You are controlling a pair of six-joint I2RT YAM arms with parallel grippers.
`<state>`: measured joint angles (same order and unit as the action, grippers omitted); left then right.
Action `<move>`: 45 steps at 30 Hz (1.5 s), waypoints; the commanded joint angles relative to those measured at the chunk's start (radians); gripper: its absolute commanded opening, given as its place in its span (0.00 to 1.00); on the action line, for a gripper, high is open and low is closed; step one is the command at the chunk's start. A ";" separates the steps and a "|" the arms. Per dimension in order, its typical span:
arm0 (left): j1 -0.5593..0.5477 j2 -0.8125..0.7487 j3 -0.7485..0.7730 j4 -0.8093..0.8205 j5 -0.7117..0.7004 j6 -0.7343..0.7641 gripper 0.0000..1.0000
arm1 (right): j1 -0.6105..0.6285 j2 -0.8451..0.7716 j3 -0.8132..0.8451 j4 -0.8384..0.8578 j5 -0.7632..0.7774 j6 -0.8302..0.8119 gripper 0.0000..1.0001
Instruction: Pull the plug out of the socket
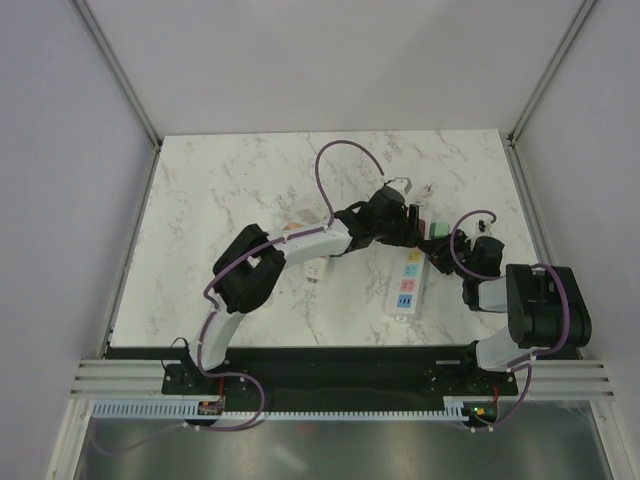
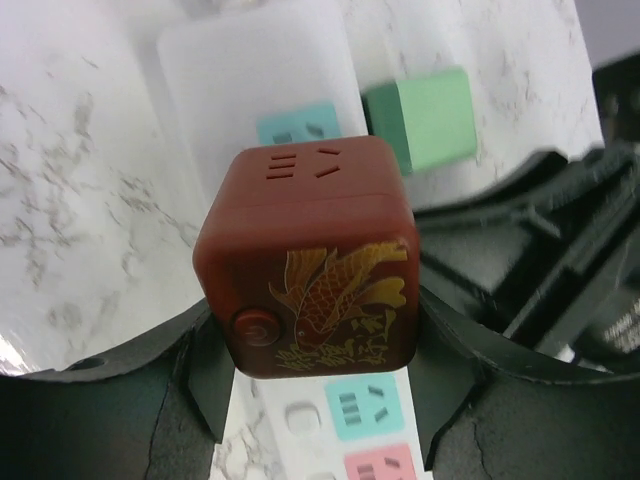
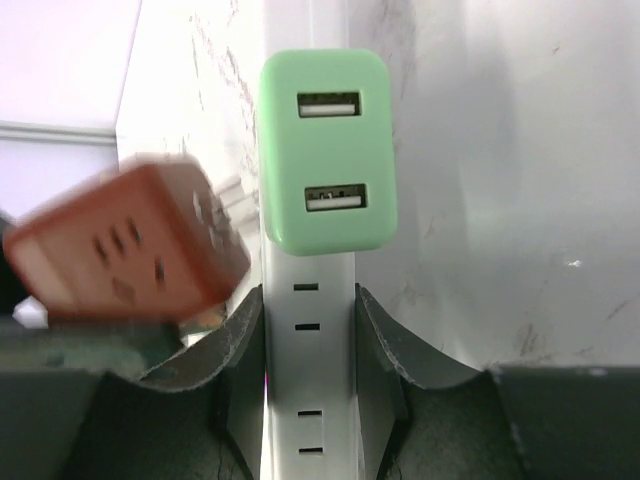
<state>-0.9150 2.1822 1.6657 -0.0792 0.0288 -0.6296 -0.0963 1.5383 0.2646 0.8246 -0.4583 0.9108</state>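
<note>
Blurred / hidden bits
Red cube plug [image 3: 130, 245] is seen blurred in R-wrist view; socket [image 2: 250, 80] is partly hidden behind it in L-wrist view and cut off at btm edge.

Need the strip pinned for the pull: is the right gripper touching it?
Touching. The right wrist view shows the right gripper closed around the strip, one finger flush against each long side with no gap visible.
</note>
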 commanded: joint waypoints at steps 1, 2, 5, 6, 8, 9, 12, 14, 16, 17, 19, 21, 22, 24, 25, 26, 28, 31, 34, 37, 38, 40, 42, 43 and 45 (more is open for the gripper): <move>-0.024 -0.110 0.037 -0.125 -0.046 0.107 0.02 | -0.031 0.006 0.004 -0.085 0.184 -0.026 0.00; -0.010 -0.119 0.016 -0.058 -0.002 0.087 0.02 | -0.031 0.008 0.004 -0.088 0.185 -0.024 0.00; 0.034 -0.165 -0.066 0.021 0.065 0.033 0.02 | -0.029 0.000 0.002 -0.094 0.188 -0.029 0.00; 0.033 -0.176 -0.052 -0.037 0.028 0.054 0.02 | -0.031 -0.003 0.004 -0.094 0.188 -0.033 0.00; 0.028 -0.182 -0.009 -0.102 -0.067 0.100 0.02 | -0.029 -0.003 0.002 -0.094 0.188 -0.035 0.00; 0.031 -0.186 -0.007 -0.132 -0.088 0.108 0.02 | -0.029 -0.003 0.002 -0.093 0.187 -0.033 0.00; 0.051 -0.214 -0.024 -0.157 -0.118 0.137 0.02 | -0.031 0.002 0.002 -0.078 0.167 -0.030 0.00; 0.070 -0.236 -0.049 -0.180 -0.141 0.153 0.02 | -0.029 0.000 0.004 -0.076 0.158 -0.029 0.00; 0.096 -0.252 -0.089 -0.191 -0.150 0.160 0.02 | -0.031 0.000 0.004 -0.071 0.155 -0.029 0.00; 0.105 -0.266 -0.099 -0.195 -0.158 0.165 0.02 | -0.029 0.000 0.004 -0.068 0.150 -0.029 0.00; 0.131 -0.277 -0.125 -0.223 -0.177 0.180 0.02 | -0.029 0.000 0.002 -0.064 0.145 -0.029 0.00; 0.148 -0.282 -0.130 -0.255 -0.196 0.189 0.02 | -0.029 0.005 0.002 -0.055 0.135 -0.024 0.00; 0.160 -0.280 -0.130 -0.272 -0.217 0.202 0.02 | -0.029 0.006 0.002 -0.053 0.133 -0.023 0.00; 0.169 -0.277 -0.129 -0.315 -0.245 0.212 0.03 | -0.031 0.009 0.002 -0.044 0.124 -0.020 0.00; 0.176 -0.276 -0.132 -0.323 -0.274 0.225 0.04 | -0.031 0.011 0.002 -0.042 0.121 -0.018 0.00; 0.177 -0.274 -0.133 -0.332 -0.282 0.231 0.05 | -0.031 0.011 0.004 -0.035 0.118 -0.016 0.00; 0.188 -0.265 -0.129 -0.340 -0.302 0.251 0.09 | -0.031 0.014 0.002 -0.032 0.115 -0.016 0.00; 0.205 -0.245 -0.118 -0.353 -0.300 0.266 0.17 | -0.031 0.019 0.001 -0.025 0.112 -0.018 0.00; 0.220 -0.228 -0.110 -0.356 -0.277 0.268 0.26 | -0.033 0.028 0.002 -0.016 0.107 -0.015 0.00; 0.226 -0.214 -0.104 -0.360 -0.270 0.271 0.48 | -0.031 0.025 0.001 -0.012 0.102 -0.016 0.00; 0.226 -0.211 -0.107 -0.360 -0.270 0.274 0.55 | -0.033 0.022 0.001 -0.007 0.095 -0.021 0.00; 0.228 -0.205 -0.104 -0.360 -0.277 0.280 0.64 | -0.031 0.020 -0.002 0.007 0.083 -0.026 0.00; 0.226 -0.206 -0.110 -0.358 -0.288 0.278 0.68 | -0.031 0.016 -0.001 0.008 0.079 -0.030 0.00; 0.228 -0.206 -0.110 -0.357 -0.288 0.280 0.69 | -0.031 0.016 -0.001 0.010 0.078 -0.035 0.00; 0.228 -0.202 -0.104 -0.355 -0.283 0.288 0.71 | -0.031 0.017 -0.002 0.011 0.075 -0.038 0.00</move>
<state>-0.6903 1.9816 1.5311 -0.4564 -0.2314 -0.3885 -0.1200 1.5421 0.2699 0.8478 -0.4015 0.9203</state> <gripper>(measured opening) 0.703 0.407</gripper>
